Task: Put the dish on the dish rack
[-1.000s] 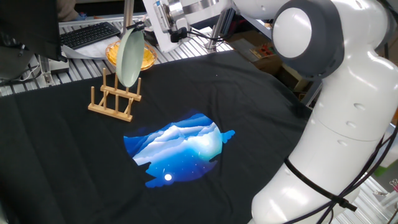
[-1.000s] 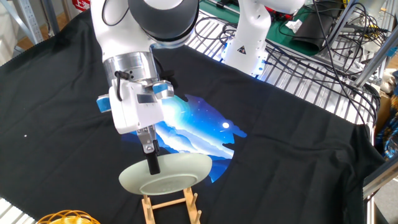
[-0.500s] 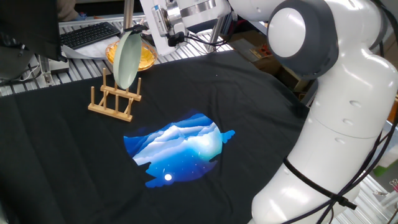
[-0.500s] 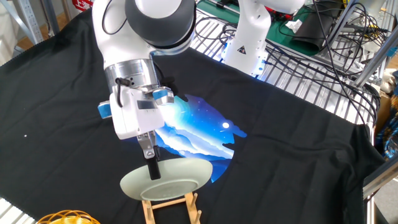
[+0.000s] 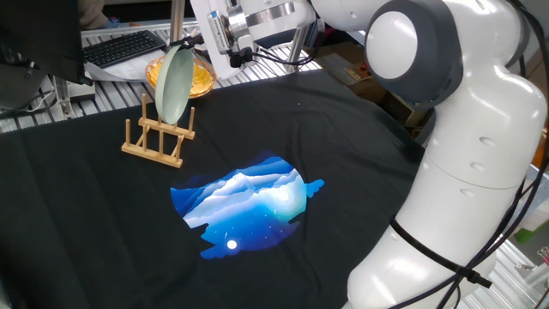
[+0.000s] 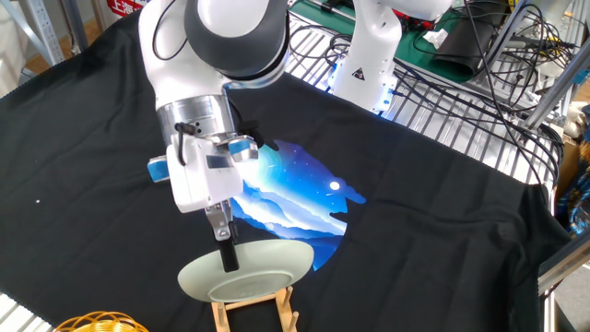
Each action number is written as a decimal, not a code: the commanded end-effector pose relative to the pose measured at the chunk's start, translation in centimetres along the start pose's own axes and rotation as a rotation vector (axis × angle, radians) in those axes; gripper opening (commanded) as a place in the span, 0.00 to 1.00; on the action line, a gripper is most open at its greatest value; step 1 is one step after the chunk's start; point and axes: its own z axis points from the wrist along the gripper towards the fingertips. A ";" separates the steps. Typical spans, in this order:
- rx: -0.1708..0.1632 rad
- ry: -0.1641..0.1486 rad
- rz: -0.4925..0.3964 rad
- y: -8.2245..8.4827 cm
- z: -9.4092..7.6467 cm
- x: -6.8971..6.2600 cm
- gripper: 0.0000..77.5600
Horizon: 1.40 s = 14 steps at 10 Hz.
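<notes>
The dish is a pale mint-green plate held on edge, its lower rim down among the pegs of the dish rack, a small light-wood rack on the black cloth. In the other fixed view the dish shows its underside above the rack. My gripper is shut on the dish's upper rim; it also shows in one fixed view, at the top of the plate. I cannot tell if the plate's lower edge rests on the rack's base.
An orange-yellow fluted dish sits behind the rack, also at the bottom edge of the other view. A keyboard lies at the back. A blue print marks the black cloth. Metal grating borders it.
My gripper has moved the dish slightly lower and farther back over the rack, towards the orange dish. The plate is tilted about as before. The grip is unchanged.
</notes>
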 end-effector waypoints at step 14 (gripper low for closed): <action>0.005 -0.007 -0.043 -2.6 1.6 1.0 0.01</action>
